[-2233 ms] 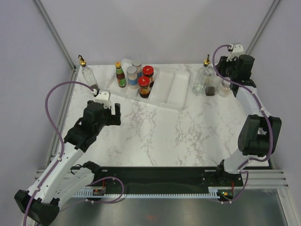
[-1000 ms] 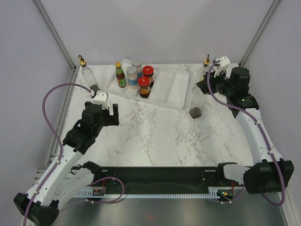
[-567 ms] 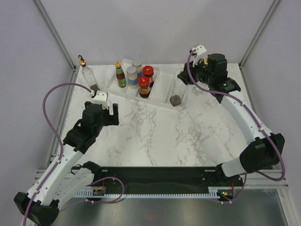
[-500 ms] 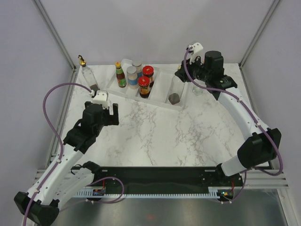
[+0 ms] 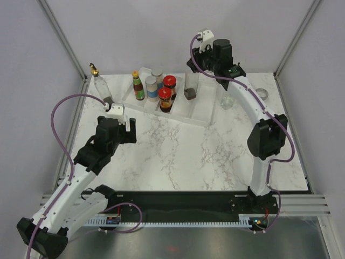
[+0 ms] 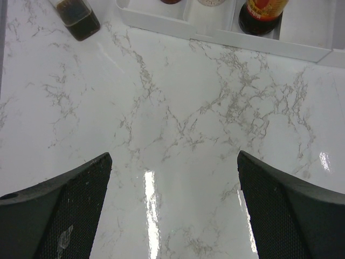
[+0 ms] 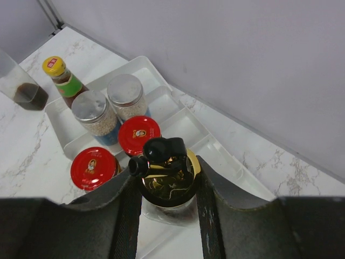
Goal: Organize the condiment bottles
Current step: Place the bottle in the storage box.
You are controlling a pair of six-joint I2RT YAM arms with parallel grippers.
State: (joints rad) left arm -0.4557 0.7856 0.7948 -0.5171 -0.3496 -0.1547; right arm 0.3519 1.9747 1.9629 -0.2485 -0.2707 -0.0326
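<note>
My right gripper (image 5: 200,69) is shut on the gold-and-black top of a clear cruet (image 5: 190,90) with dark liquid at its bottom, held over the white tray's (image 5: 204,108) middle compartment. In the right wrist view the jaws (image 7: 167,186) clamp the cruet's cap (image 7: 166,171). The tray's left part holds two red-lidded jars (image 7: 139,135), two silver-lidded jars (image 7: 90,106) and a yellow-capped sauce bottle (image 7: 55,67). Another cruet (image 5: 101,86) stands left of the tray. My left gripper (image 5: 127,129) is open and empty over bare marble (image 6: 172,205).
A clear glass container (image 5: 228,100) and a small round silver-rimmed item (image 5: 262,93) stand at the back right. The left cruet's base (image 6: 78,20) and the tray's front rim (image 6: 215,36) lie ahead of my left fingers. Frame posts stand at the back corners.
My right arm has lifted the cruet from the back right and carried it left, to above the tray beside the red-lidded jars. The left arm has barely moved.
</note>
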